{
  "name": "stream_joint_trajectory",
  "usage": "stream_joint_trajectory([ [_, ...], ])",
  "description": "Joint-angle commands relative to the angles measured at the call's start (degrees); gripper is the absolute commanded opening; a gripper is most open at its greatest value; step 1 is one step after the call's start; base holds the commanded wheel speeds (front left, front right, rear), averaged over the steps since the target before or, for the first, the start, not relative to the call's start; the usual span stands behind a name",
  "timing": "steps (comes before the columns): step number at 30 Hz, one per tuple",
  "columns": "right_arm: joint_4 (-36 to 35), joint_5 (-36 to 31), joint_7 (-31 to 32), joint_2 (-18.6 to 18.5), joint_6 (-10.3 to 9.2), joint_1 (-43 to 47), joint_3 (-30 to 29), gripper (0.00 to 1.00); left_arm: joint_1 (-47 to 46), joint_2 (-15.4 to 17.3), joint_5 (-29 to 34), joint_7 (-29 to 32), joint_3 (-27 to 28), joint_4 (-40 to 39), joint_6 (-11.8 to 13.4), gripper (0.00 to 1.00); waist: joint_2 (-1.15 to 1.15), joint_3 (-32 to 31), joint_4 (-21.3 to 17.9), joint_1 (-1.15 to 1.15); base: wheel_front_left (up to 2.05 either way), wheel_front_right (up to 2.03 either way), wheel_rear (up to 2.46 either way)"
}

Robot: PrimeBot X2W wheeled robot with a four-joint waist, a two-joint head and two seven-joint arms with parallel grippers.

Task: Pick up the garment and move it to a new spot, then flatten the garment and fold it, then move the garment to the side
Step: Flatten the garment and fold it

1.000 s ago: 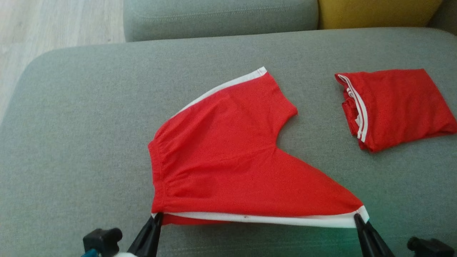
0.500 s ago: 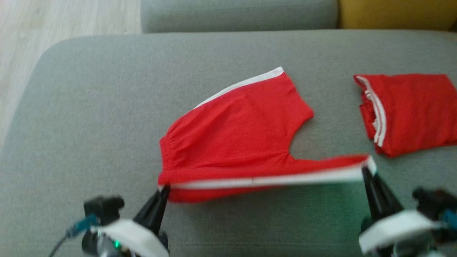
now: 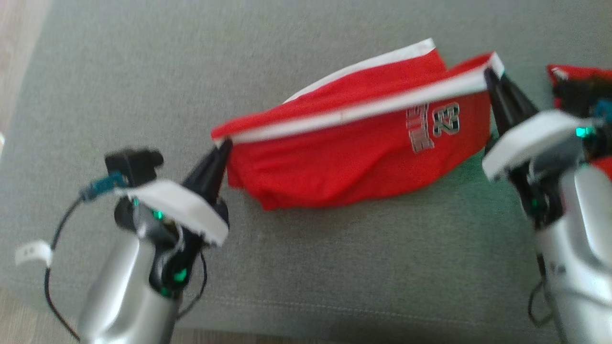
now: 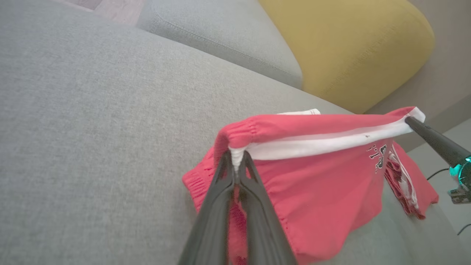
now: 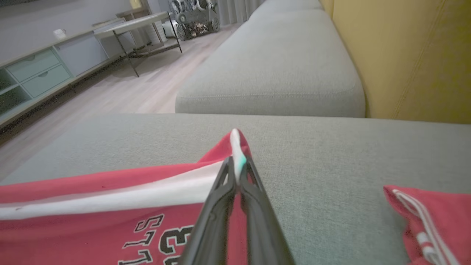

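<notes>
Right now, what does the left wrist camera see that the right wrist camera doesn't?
Left wrist view: the left gripper pinching a gathered waistband. Right wrist view: a drawer cabinet and a metal-legged table. Both: the red shorts, the right gripper on their striped corner, the folded red garment, the yellow cushion.

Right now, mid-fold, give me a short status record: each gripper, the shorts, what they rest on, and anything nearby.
left gripper: shut on the waistband corner of the shorts
right gripper: shut on the leg hem corner
white stripe: stretched between the two grips
shorts: held edge raised, lower part sagging onto the sofa; printed number faces the head camera
nearby: folded red garment on the right; yellow cushion behind
</notes>
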Motion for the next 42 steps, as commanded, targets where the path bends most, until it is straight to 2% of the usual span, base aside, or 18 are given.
stream_joint_trajectory([
  [1,-0.61,0.49,-0.88,-0.57,-0.05,-2.38,1.26,0.00,-3.03,0.60,-0.21,-0.74,2.35,-1.10,-0.34,0.00,0.00,2.59,1.31,0.00,0.00,0.00,0.00],
  [12,21.98,2.98,-8.46,-0.33,-0.05,-19.23,7.27,0.01,-15.09,-1.20,-3.03,-4.22,1.05,14.53,-1.82,0.00,0.00,8.05,2.49,0.00,0.00,0.00,0.00],
  [13,23.54,3.34,-9.39,-0.23,-0.05,-20.09,7.76,0.29,-15.59,-1.30,-3.23,-4.68,0.81,15.70,-1.90,0.00,0.00,8.17,2.49,0.00,0.00,0.00,0.00],
  [14,24.87,3.66,-10.40,-0.08,-0.05,-20.83,8.34,0.97,-15.92,-1.42,-3.58,-4.95,0.57,16.82,-1.97,0.00,0.00,8.27,2.46,0.00,0.00,0.00,0.00],
  [15,25.97,3.96,-11.48,0.07,-0.05,-21.48,9.03,1.00,-16.17,-1.51,-3.90,-5.24,0.32,17.81,-2.03,0.00,0.00,8.31,2.41,0.00,0.00,0.00,0.00],
  [16,26.94,4.32,-12.49,0.25,-0.05,-22.00,9.74,1.00,-16.29,-1.58,-4.25,-5.54,0.10,18.69,-2.09,0.00,0.00,8.29,2.33,0.00,0.00,0.00,0.00],
  [17,27.74,4.66,-13.55,0.35,-0.05,-22.42,10.46,1.00,-16.37,-1.61,-4.51,-5.94,-0.12,19.40,-2.13,0.11,0.00,8.22,2.24,0.00,0.00,0.00,0.00],
  [18,28.36,4.95,-14.65,0.37,-0.05,-22.70,11.20,1.00,-16.37,-1.63,-4.72,-6.44,-0.34,19.95,-2.17,0.40,0.00,8.07,2.15,0.00,0.00,0.00,0.00],
  [19,28.86,5.24,-15.75,0.34,-0.05,-22.83,11.87,1.00,-16.26,-1.65,-4.90,-6.94,-0.56,20.41,-2.20,0.86,0.00,7.85,2.05,0.00,0.00,0.00,0.00],
  [20,29.24,5.55,-16.87,0.29,-0.05,-22.85,12.43,1.00,-16.04,-1.67,-5.10,-7.50,-0.73,20.77,-2.22,1.00,0.00,7.56,1.94,0.00,0.00,0.00,0.00],
  [25,28.66,6.16,-22.72,-0.49,-0.05,-21.41,14.28,1.00,-13.89,-0.87,-3.83,-12.90,-1.12,20.40,-2.00,1.00,0.00,5.62,1.05,0.00,0.00,0.00,0.00],
  [31,23.27,3.21,-26.32,-1.16,-0.05,-16.40,12.17,1.00,-10.15,1.11,1.87,-20.62,0.10,14.49,2.66,1.00,0.00,2.60,-0.76,0.00,0.00,0.00,0.00],
  [36,15.72,-0.59,-26.70,-0.36,-0.05,-9.80,7.70,1.00,-6.24,2.71,7.27,-21.74,1.99,6.21,6.47,1.00,0.00,0.45,-2.49,0.00,0.00,0.00,0.00],
  [42,4.15,-4.83,-22.63,1.86,-0.05,0.96,1.67,1.00,-1.82,4.21,11.94,-21.83,2.72,0.18,8.58,1.00,0.00,-1.58,-3.83,0.00,0.00,0.00,0.00],
])
